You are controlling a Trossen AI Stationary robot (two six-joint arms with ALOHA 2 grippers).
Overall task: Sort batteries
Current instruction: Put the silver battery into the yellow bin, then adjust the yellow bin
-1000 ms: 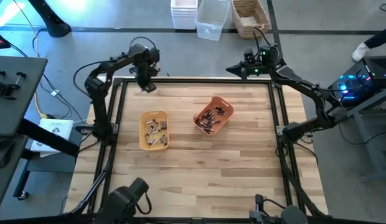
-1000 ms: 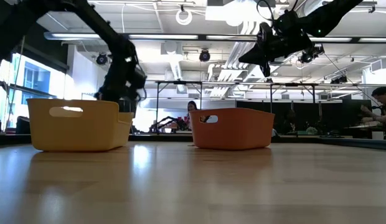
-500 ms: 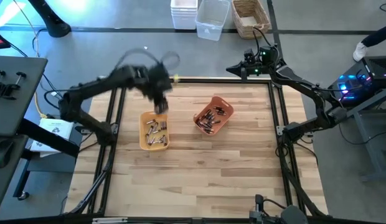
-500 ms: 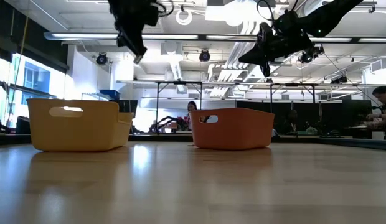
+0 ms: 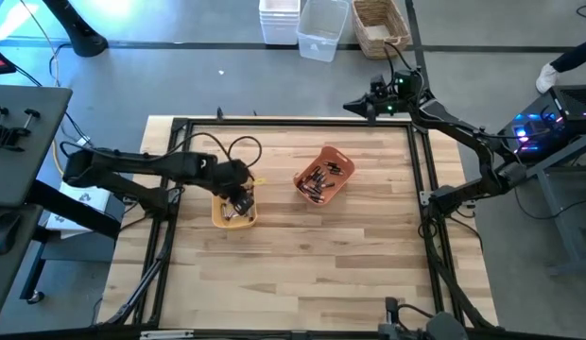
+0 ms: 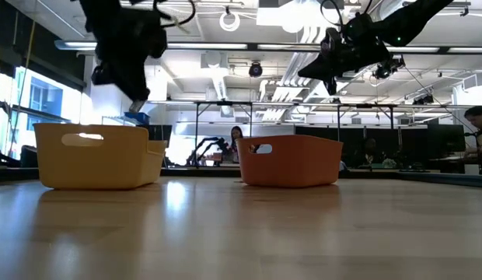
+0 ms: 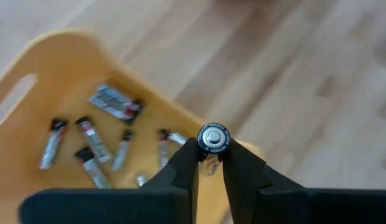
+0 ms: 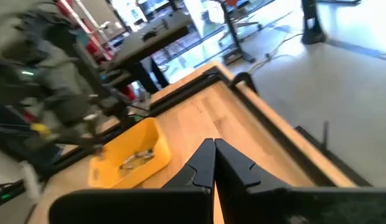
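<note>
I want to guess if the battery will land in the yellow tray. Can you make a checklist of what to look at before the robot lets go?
1. Battery held between the left gripper fingers: ok.
2. Left gripper over the yellow tray: ok in the high view.
3. Gripper low enough for a gentle drop: cannot tell; the low view shows it well above the rim.
4. Room in the tray among the other batteries: ok.
5. Right gripper shut and away at the table's far edge: ok.
6. Orange tray apart from the drop spot: ok.
</note>
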